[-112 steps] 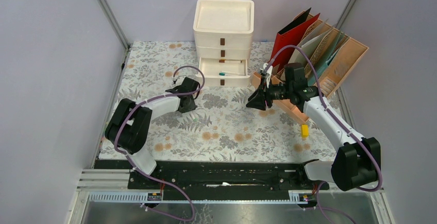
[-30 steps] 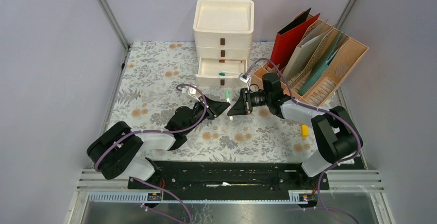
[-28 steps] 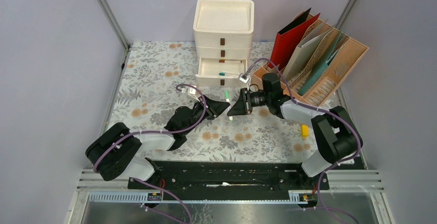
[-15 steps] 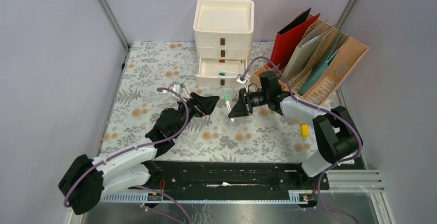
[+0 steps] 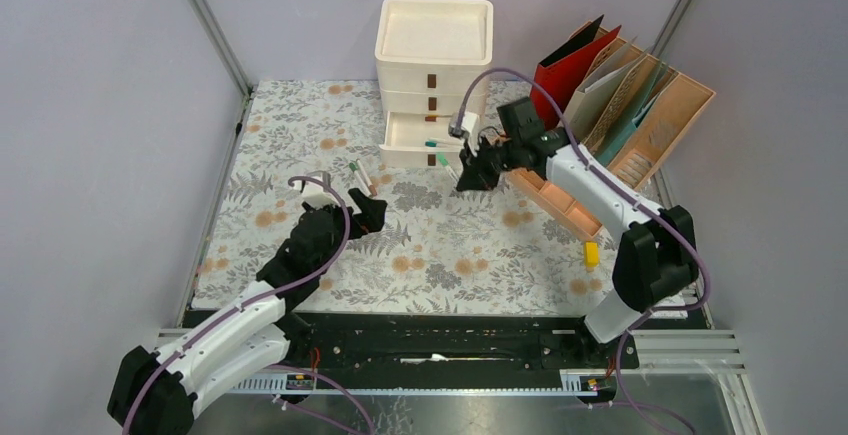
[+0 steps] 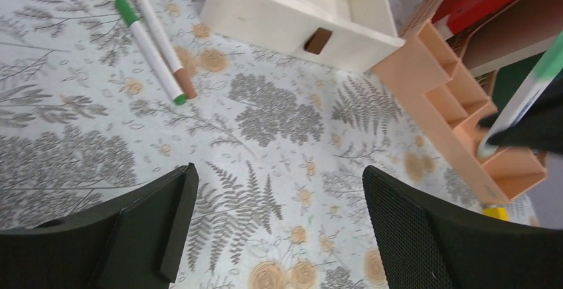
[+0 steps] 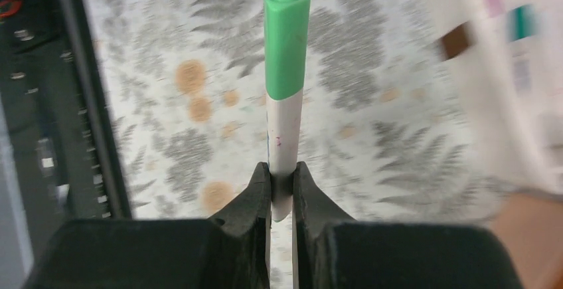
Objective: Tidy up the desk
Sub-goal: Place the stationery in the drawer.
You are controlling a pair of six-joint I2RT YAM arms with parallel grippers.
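While the right gripper (image 7: 281,173) clamps the marker (image 7: 285,70), we should lay it flat in the drawer (image 5: 405,133); the left gripper (image 6: 275,181) is spread wide, empty.

The top view looks steeply down from high at the near edge, covering the whole tabletop (image 5: 300,135). The left wrist view slants low across it toward the drawers (image 6: 299,10), upper centre. The right wrist view hangs closer, facing down on the same cloth.
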